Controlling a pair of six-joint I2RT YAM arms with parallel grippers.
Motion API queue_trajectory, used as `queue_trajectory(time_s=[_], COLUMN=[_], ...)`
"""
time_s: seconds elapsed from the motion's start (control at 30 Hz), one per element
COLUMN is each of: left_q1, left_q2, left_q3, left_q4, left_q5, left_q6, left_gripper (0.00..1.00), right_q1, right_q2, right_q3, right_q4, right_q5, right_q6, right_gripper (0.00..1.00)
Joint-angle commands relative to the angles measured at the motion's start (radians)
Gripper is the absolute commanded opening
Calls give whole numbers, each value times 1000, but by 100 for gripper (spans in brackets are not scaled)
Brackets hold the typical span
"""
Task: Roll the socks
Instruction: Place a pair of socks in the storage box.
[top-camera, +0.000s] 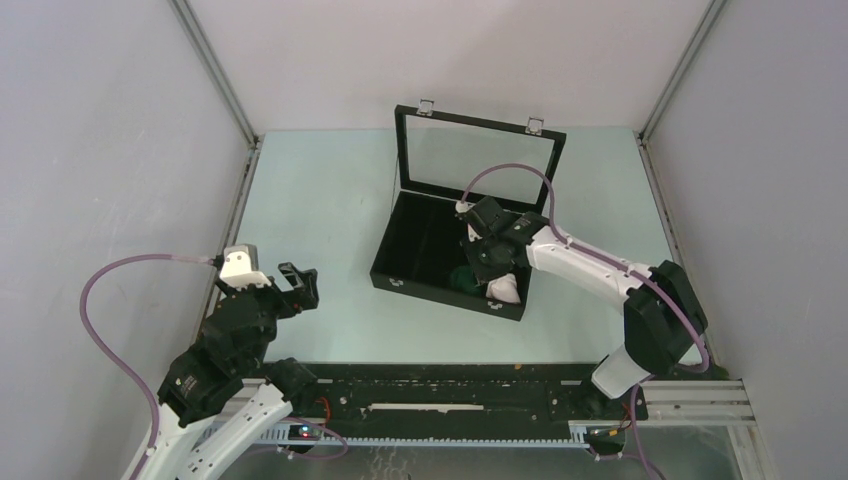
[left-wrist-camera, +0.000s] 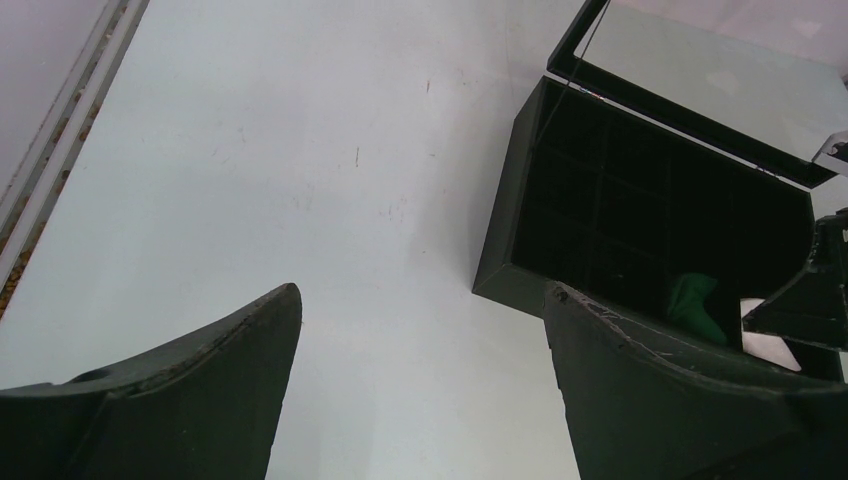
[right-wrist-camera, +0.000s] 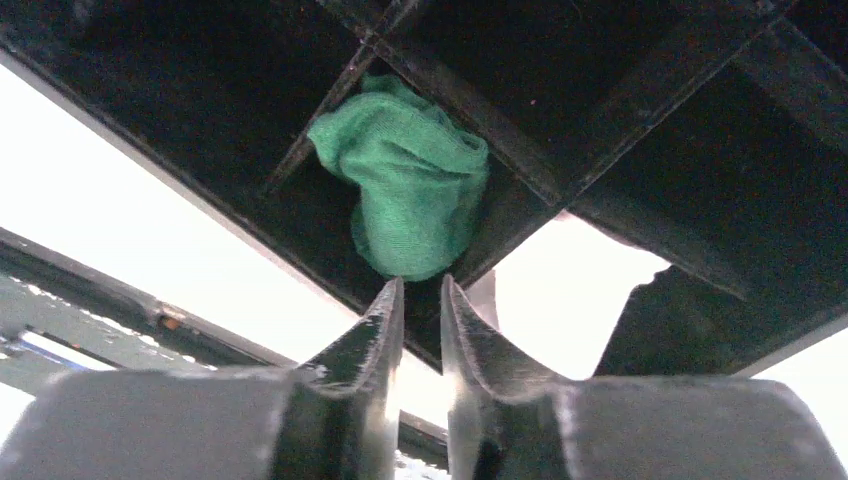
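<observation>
The green sock (right-wrist-camera: 415, 185) lies bunched in a compartment near the front wall of the black box (top-camera: 400, 275); it also shows from above (top-camera: 465, 277) and in the left wrist view (left-wrist-camera: 695, 305). The white sock (top-camera: 503, 290) sits in the neighbouring compartment at the box's near right corner, a glaring white patch (right-wrist-camera: 570, 300) in the right wrist view. My right gripper (right-wrist-camera: 421, 285) hangs just above the green sock's lower edge. Its jaws stand a narrow gap apart, with nothing between them. My left gripper (left-wrist-camera: 422, 290) is wide open over bare table, left of the box.
The box's glass lid (top-camera: 478, 150) stands open at the back. Dividers (right-wrist-camera: 470, 105) split the box into small compartments. Metal frame posts and grey walls border the pale table (top-camera: 320, 200). A black rail (top-camera: 450, 390) runs along the near edge.
</observation>
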Motion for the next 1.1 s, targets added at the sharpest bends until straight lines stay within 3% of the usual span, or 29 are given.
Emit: queue_trajectory(time_s=[0.0, 0.03, 0.63, 1.07], left_q1=[5, 5, 5, 6], left_q2=[-10, -10, -11, -11], left_q3=[-35, -35, -35, -35], left_q4=[27, 27, 24, 24], left_q5=[1, 1, -4, -8], left_q6=[-5, -5, -7, -9], left_gripper=[95, 95, 95, 95], right_q1=[2, 2, -11, -7], right_q2=[-23, -20, 128, 265], right_q3=[37, 37, 122, 91], right_q4=[14, 25, 146, 185], right_q5=[16, 13, 4, 19], right_q6=[25, 25, 4, -4], right_gripper=[10, 0, 0, 0])
